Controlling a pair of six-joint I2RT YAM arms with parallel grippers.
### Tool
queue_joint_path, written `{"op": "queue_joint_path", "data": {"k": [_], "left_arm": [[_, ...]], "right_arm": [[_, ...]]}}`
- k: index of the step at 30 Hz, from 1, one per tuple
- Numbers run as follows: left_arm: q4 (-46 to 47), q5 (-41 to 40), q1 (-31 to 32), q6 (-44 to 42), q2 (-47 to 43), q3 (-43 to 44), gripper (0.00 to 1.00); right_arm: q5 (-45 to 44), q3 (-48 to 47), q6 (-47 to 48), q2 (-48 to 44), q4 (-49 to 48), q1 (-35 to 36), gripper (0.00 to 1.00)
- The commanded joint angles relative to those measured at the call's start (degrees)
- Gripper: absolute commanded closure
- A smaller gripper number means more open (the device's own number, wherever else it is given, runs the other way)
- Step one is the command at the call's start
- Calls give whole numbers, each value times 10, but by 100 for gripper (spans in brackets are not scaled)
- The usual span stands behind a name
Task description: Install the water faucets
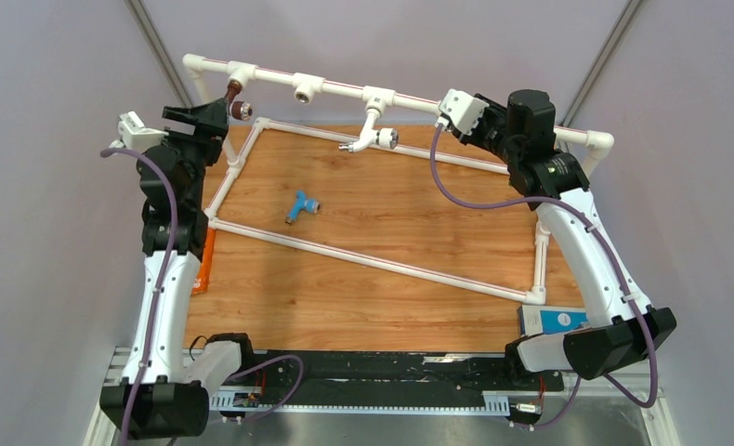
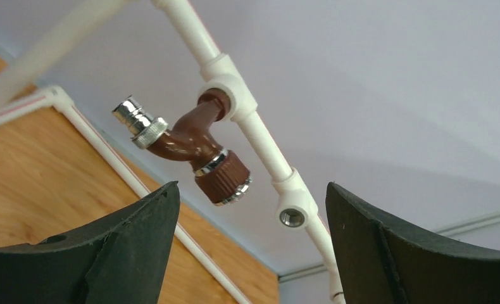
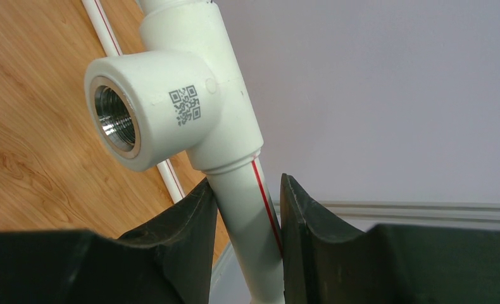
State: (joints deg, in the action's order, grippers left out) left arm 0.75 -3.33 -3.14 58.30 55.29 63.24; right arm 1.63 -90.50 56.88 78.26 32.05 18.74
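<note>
a qr code (image 3: 185,104) marks the white tee socket (image 3: 147,136); no words legible.

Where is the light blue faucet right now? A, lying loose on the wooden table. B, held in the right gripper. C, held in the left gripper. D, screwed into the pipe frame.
A: the light blue faucet lies on the wooden table, not touching the pipe frame, nothing gripping it.

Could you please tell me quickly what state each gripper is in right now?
Left gripper: open, holding nothing, facing the dark brown faucet.
Right gripper: shut on the white pipe frame.
</note>
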Motion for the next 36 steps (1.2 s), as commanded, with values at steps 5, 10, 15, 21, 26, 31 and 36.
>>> {"op": "queue_joint_path", "data": {"k": [5, 10, 15, 21, 26, 31, 36], "left_arm": [[93, 54, -17, 228, 82, -32, 12], [175, 43, -28, 243, 129, -44, 18], [311, 35, -39, 285, 170, -75, 37], [390, 76, -45, 200, 221, -65, 78], [293, 170, -42, -108, 221, 12, 100], [41, 144, 21, -732, 189, 74, 100], [71, -176, 167, -1420, 189, -54, 100]], "right_arm": [[59, 20, -86, 8, 26, 17, 100], [58, 20, -86, 11, 26, 18, 100], [55, 20, -86, 15, 26, 18, 100], [55, 19, -85, 15, 26, 17, 100], [54, 20, -85, 12, 26, 17, 100], [56, 17, -85, 11, 26, 17, 100], [58, 20, -86, 13, 27, 18, 100]]}}
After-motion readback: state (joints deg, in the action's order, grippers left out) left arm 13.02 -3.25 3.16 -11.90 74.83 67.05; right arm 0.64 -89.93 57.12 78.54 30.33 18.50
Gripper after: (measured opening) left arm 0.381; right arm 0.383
